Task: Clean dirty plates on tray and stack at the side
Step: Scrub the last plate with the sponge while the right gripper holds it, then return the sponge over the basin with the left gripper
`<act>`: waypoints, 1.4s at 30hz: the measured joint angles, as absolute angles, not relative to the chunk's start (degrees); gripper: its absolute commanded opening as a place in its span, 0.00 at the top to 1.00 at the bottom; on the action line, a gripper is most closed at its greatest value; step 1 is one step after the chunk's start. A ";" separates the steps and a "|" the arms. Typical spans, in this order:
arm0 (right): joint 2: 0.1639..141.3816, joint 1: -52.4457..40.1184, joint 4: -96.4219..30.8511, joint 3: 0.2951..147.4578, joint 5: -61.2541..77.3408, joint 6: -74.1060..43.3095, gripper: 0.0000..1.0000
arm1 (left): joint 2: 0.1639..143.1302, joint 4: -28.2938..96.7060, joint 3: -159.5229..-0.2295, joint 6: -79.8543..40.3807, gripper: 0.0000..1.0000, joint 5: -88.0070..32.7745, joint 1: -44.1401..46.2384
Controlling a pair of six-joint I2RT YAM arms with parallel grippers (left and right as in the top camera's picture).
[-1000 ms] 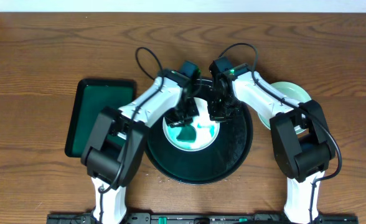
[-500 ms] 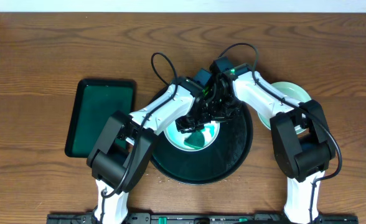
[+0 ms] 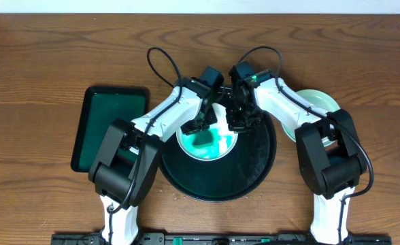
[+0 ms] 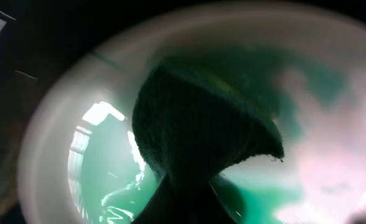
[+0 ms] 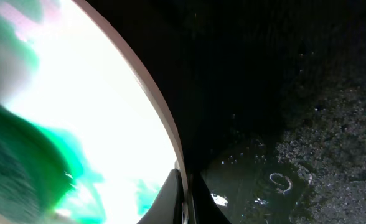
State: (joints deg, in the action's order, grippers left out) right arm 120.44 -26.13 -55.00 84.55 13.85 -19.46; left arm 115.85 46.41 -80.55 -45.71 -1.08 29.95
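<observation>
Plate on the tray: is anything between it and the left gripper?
Yes. A dark green pad, gripped by the left gripper, sits between that gripper and the plate, resting on the plate.

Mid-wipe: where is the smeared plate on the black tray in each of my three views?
Overhead: small round white green-smeared plate, centre frame.
Left wrist: the plate fills the frame, under the dark green pad.
Right wrist: the plate takes the left half.
Shared landmark: large round black tray around it.
</observation>
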 measured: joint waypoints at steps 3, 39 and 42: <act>120.46 -26.13 -55.00 84.55 13.89 -19.46 0.99 | 115.85 48.71 -80.79 -45.71 0.93 2.31 29.89; 120.53 -26.13 -54.68 84.55 14.39 -19.46 0.99 | 115.87 44.93 -81.03 -36.12 0.93 -5.17 27.16; 120.53 -26.13 -54.70 84.58 14.39 -19.46 0.99 | 115.87 47.05 -81.78 -36.21 0.93 -3.88 26.85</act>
